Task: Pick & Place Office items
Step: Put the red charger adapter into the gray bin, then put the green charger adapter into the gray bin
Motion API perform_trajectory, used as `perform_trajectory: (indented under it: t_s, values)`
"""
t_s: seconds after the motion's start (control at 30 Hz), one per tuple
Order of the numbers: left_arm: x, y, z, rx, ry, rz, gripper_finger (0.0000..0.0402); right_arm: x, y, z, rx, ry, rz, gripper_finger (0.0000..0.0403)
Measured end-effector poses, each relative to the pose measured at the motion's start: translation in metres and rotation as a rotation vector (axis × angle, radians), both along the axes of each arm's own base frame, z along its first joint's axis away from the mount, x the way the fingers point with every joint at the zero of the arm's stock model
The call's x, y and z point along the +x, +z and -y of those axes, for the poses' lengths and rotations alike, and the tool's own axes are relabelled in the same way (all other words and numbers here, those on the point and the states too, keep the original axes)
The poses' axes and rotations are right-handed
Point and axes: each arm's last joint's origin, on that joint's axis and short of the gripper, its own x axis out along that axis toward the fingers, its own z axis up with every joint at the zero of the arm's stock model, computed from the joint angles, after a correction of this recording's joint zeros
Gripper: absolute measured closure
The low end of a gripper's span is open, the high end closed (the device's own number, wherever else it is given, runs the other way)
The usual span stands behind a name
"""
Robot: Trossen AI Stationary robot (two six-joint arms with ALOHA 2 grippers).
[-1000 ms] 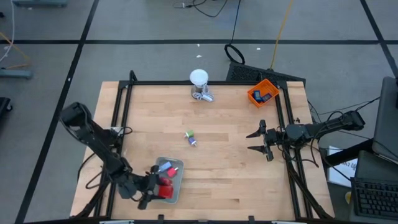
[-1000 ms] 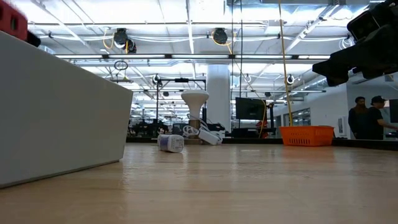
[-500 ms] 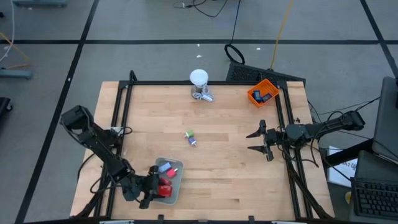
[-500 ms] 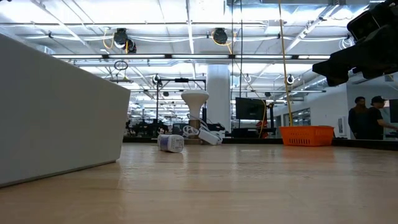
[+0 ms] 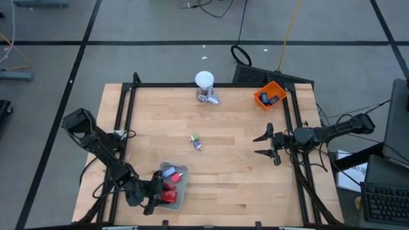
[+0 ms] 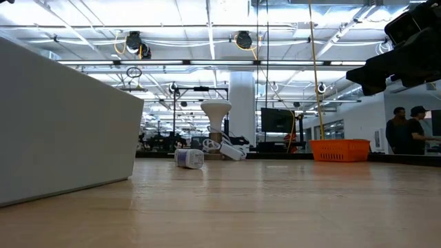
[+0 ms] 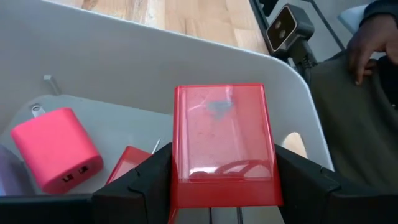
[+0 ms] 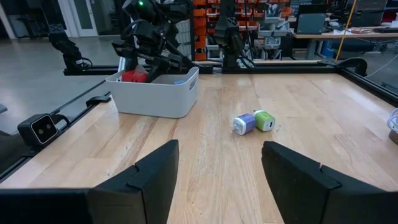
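Observation:
My left gripper [image 5: 155, 193] reaches into the pale grey tray [image 5: 185, 171] at the table's near left and is shut on a clear red block [image 7: 222, 134]. A red charger-shaped block [image 7: 55, 146] and another red piece [image 7: 127, 165] lie on the tray floor, with a light-blue piece [image 5: 169, 172] beside them. A green piece [image 5: 197, 142] and a blue-purple piece lie side by side mid-table. My right gripper [image 5: 265, 145] waits open and empty at the right edge. My left gripper pinches the red block's two opposite side faces [image 7: 178, 168] between its two fingers [image 7: 140, 183], near the block's end closest to the wrist. The fingers slant down into the tray from the table's near left. The block juts forward over the tray's inside; whether it touches the floor is hidden.
An orange bin [image 5: 269, 96] holding dark blue pieces stands at the far right corner. A white ball-topped object [image 5: 204, 81] stands at the far edge. A black frame borders the table. A person's hand [image 7: 373, 37] shows beyond the tray, off the table.
My left gripper has sunk a little into the tray and rolled slightly, still shut on the red block. In the low view the block showed above the tray's wall a second ago; now the wall hides it.

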Motion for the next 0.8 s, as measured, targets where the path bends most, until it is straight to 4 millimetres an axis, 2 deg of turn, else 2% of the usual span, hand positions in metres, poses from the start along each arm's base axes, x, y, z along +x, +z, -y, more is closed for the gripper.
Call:
perform_trajectory:
  t_s: [0.33, 0.8]
  values:
    - [0.006, 0.003, -0.002, -0.037, 0.022, 0.03, 0.0175, 0.0, 0.0, 0.0, 0.0, 0.0, 0.0, 0.0183]
    - [0.016, 0.006, -0.008, -0.06, 0.061, 0.049, 0.0141, 0.0, 0.0, 0.0, 0.0, 0.0, 0.0, 0.0183]
